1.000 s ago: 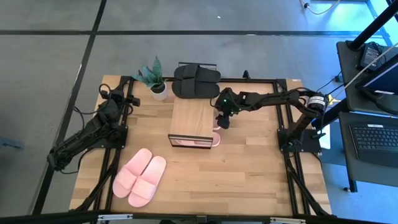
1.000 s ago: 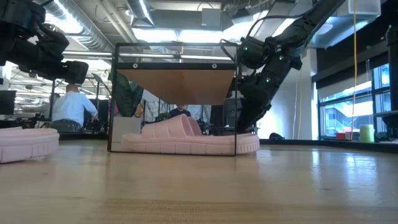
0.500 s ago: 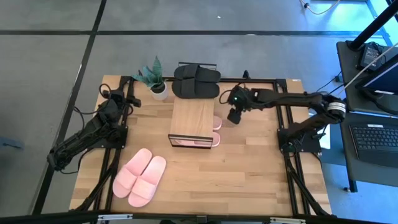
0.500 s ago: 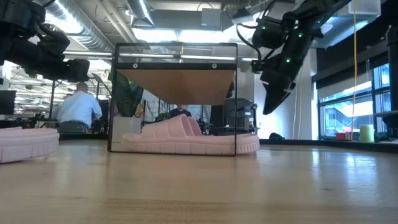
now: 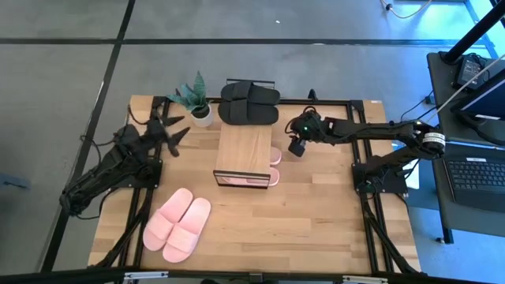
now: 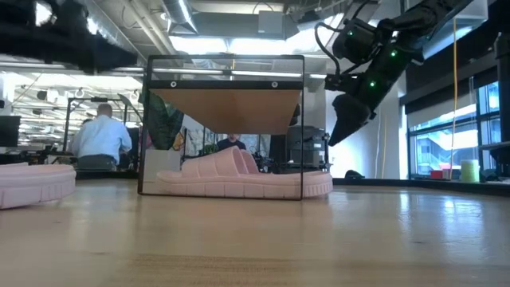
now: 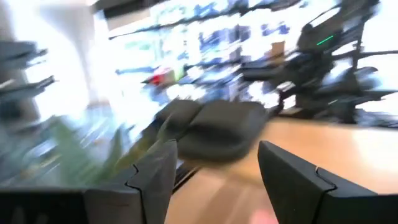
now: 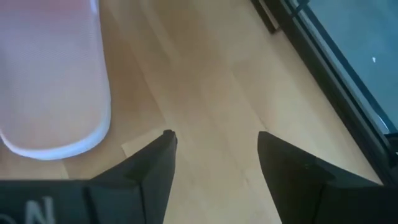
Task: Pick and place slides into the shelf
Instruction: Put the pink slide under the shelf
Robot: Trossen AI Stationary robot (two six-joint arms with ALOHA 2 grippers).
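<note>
**Pink pair under the shelf, both grippers empty**

Pink foam marks the nearest thing on the wooden table (image 5: 316, 229): a pair of light pink slides (image 5: 177, 223) lying side by side on its near left part, well apart from both arms; the low view catches one thick sole at the picture's left edge. Farther in, at mid-table, stands the shelf (image 5: 245, 150), its light wood top board on a thin black frame. A second pair of pink slides (image 6: 243, 177) rests on the tabletop beneath that board, inside the frame, with the heel ends poking out on the right side.

Just beside those heels, the right gripper (image 5: 297, 147) hangs above the bare wood, fingers spread apart and nothing between them. Its wrist view looks down on one rounded pink slide end and plain planks between the two dark fingers (image 8: 149, 168).

Over by the left edge, the left gripper (image 5: 170, 131) is raised, its jaws wide apart and holding nothing, pointing toward a small potted plant (image 5: 197, 101).

Farthest away, the black slides (image 5: 249, 102) sit together on top of the shelf, at its far end.
</note>
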